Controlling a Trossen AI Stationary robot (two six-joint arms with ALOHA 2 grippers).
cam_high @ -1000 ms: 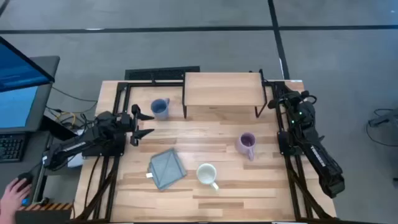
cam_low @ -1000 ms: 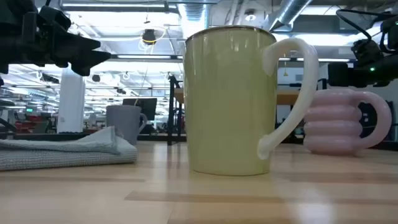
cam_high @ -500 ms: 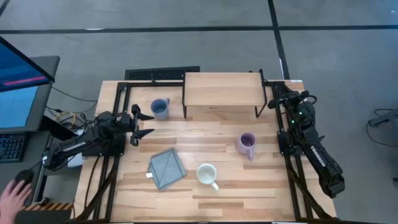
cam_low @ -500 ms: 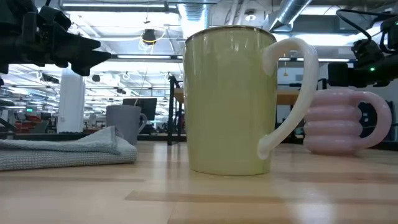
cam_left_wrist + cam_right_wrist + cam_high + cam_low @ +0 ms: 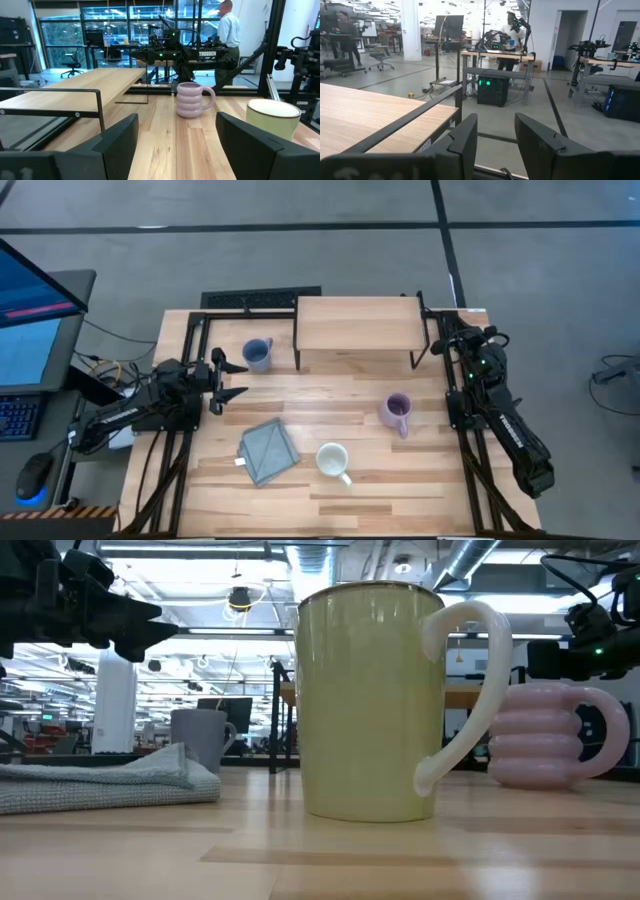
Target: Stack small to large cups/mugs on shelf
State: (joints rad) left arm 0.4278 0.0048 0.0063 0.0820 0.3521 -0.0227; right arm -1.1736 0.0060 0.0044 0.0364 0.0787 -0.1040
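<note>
Three mugs stand upright on their bases on the wooden table. The dusty blue mug (image 5: 257, 353) is far left, the lavender mug (image 5: 396, 410) right of centre, and the cream mug (image 5: 333, 460) nearer the front. The shelf (image 5: 358, 324) stands on thin black legs at the far middle, nothing on top. My left gripper (image 5: 232, 376) hovers open by the table's left edge, near the blue mug and pointing toward the lavender mug (image 5: 192, 99). My right gripper (image 5: 450, 338) is open beside the shelf's right end, nothing between its fingers (image 5: 465, 135).
A folded grey-blue cloth (image 5: 268, 450) lies left of the cream mug. A black metal frame (image 5: 190, 330) runs along the table's edges. Desks and a person (image 5: 231, 27) show in the room beyond. A monitor (image 5: 30, 310) stands off the table's left side.
Both arms and all three mugs have kept still. A person's hand at the mouse off the table's near left corner has drawn back out of the high view.
</note>
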